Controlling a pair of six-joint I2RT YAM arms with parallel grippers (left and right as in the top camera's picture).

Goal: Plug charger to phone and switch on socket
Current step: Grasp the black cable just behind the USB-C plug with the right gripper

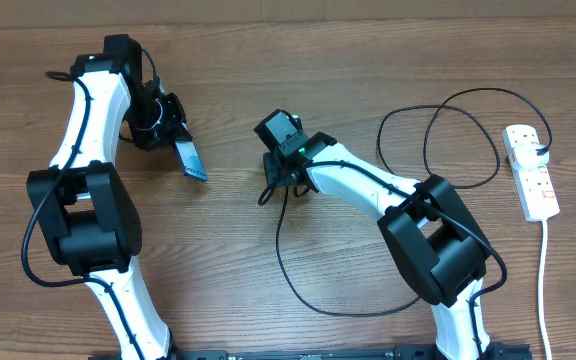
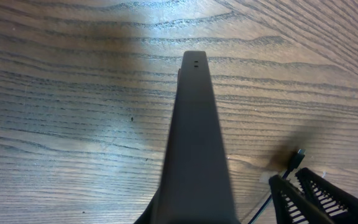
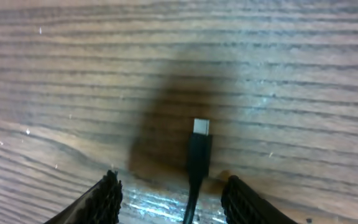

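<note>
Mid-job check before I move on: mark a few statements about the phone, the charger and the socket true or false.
1. The left hand grips the phone. True.
2. The charger is already plugged into the phone. False: its tip lies on the table, apart from the phone.
3. The right hand is clamped on the charger's tip. False: its fingers stand open, one on either side of the tip, without touching it.
4. The charger's cable runs to the socket. True.
</note>
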